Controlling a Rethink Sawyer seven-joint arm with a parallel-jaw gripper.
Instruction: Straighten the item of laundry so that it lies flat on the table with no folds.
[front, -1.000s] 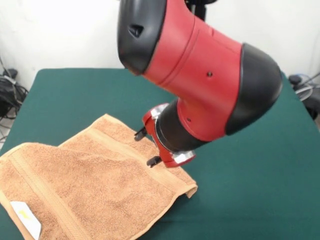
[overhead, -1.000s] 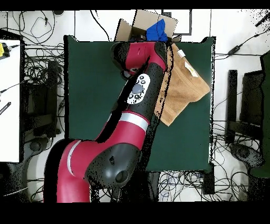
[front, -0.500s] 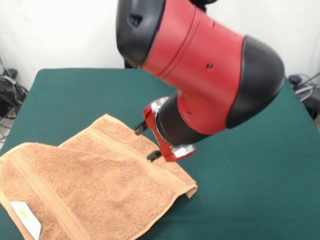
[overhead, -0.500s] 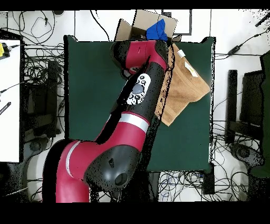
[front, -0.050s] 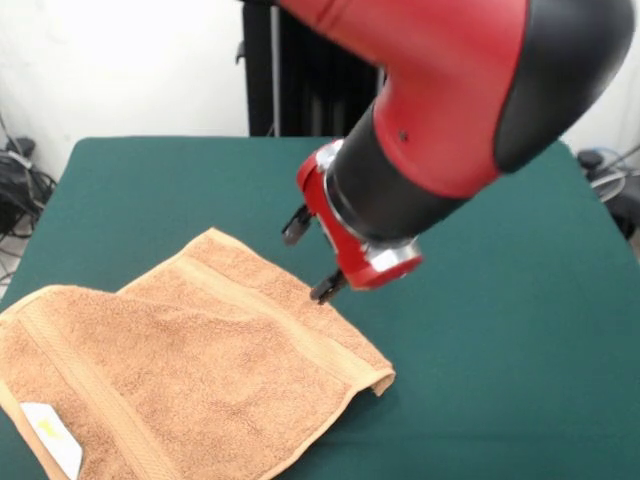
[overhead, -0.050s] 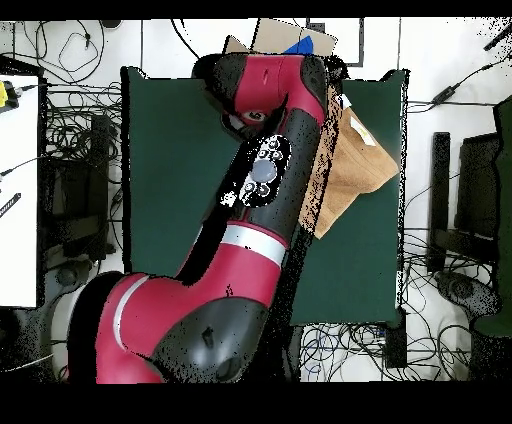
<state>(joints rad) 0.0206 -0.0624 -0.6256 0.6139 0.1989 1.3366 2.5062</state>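
— Front view first: what has changed?

— The gripper has lifted since half a second ago; its two dark fingertips stand spread apart with nothing between them, one just above the towel's far edge, the other higher over the green cloth; a second ago the lower tip sat right at the fabric. The red and black arm has swung up and toward the right, so more of the table shows behind it.

— And the towel?

— The item of laundry has not shifted; it lies at the table's near left corner, running off the bottom and left edges of the picture (a fold line crosses it from the left edge toward the right corner), with the white tag at the lower left.

— Overhead?

— The arm covers the table's middle and now hides more of the towel's inner side than before; the gripper itself is hidden beneath it; the towel lies near the table's upper right corner.
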